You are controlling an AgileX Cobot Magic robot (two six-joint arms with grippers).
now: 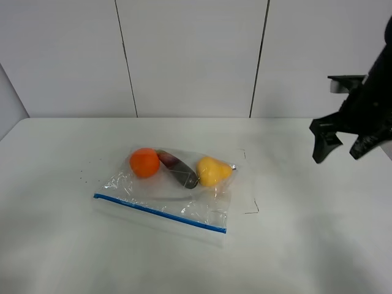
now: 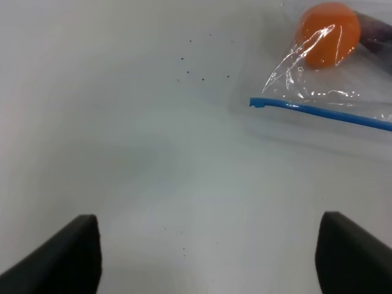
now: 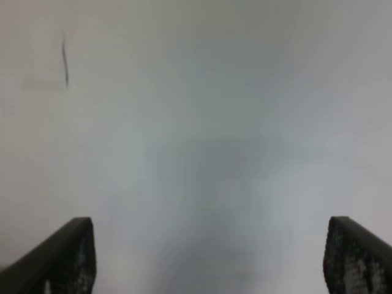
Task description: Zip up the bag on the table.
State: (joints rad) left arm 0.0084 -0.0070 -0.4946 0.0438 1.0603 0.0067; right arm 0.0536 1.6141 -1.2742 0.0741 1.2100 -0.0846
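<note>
The clear crinkly bag (image 1: 171, 196) lies flat on the white table (image 1: 306, 233), its blue zip strip (image 1: 159, 213) along the near edge. An orange fruit (image 1: 144, 162), a dark purple one (image 1: 179, 170) and a yellow one (image 1: 212, 171) show through it. The left wrist view shows the strip's end (image 2: 318, 113) and the orange fruit (image 2: 327, 33) ahead of my open left gripper (image 2: 208, 254). My right gripper (image 1: 342, 148) hangs open above the table's right side, well clear of the bag; its wrist view (image 3: 208, 257) is blurred.
Thin black corner marks (image 1: 252, 208) sit on the table just right of the bag. Tiny dark specks (image 1: 82, 174) lie left of it. Grey wall panels (image 1: 190, 55) stand behind the table's far edge.
</note>
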